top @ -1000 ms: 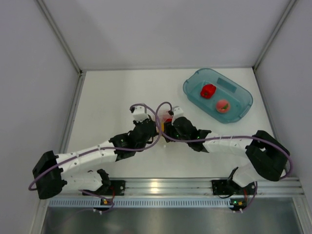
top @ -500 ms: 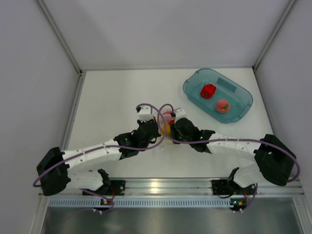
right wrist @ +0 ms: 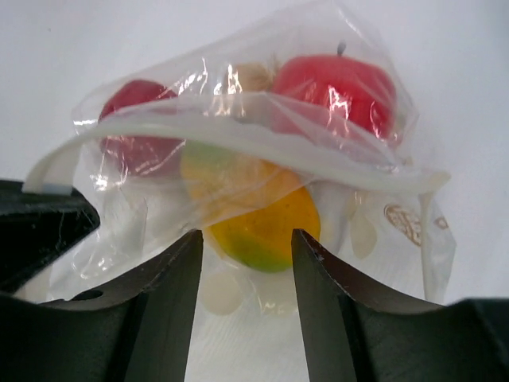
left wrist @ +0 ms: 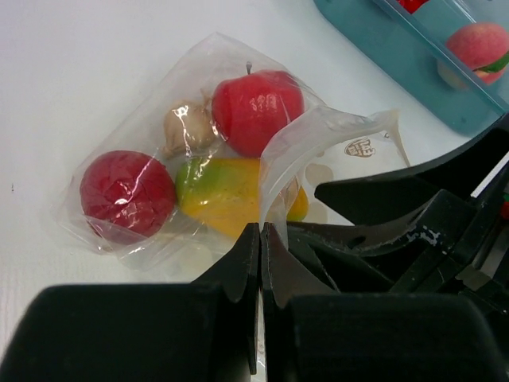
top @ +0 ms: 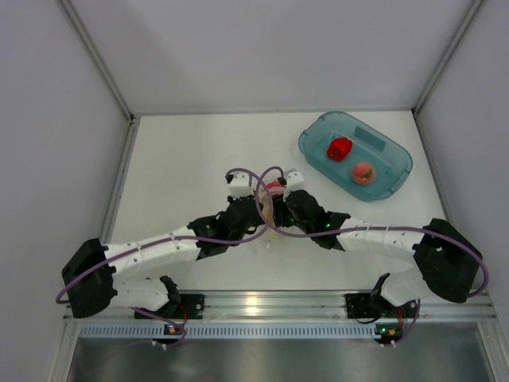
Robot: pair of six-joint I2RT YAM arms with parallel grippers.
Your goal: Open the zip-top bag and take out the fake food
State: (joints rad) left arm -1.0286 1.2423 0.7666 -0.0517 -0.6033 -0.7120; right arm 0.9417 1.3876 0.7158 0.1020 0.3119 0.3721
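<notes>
Left hand (left wrist: 261, 239): fingers together, clamped on one lip of the zip-top bag (left wrist: 131, 131). Right hand (right wrist: 246, 247): fingers apart, holding nothing, poised just before the bag's mouth with a yellow-green fruit (right wrist: 258, 215) framed between them.

The bag is held with its mouth up off the white surface (left wrist: 71, 56) between the two hands. Its lips are parted in a loop and its mouth faces back toward the hands, the sealed bottom away from them. It is near square, and its slightly longer side appears to run along the mouth.

The fake food (left wrist: 256, 107) inside numbers four pieces, and two more rest in the teal tub (top: 355, 155), well apart.

Step judged: bag open, removal under way. The next move calls for the right hand to enter between the lips and close on the nearest fruit, while the left anchors the bag against dragging.
</notes>
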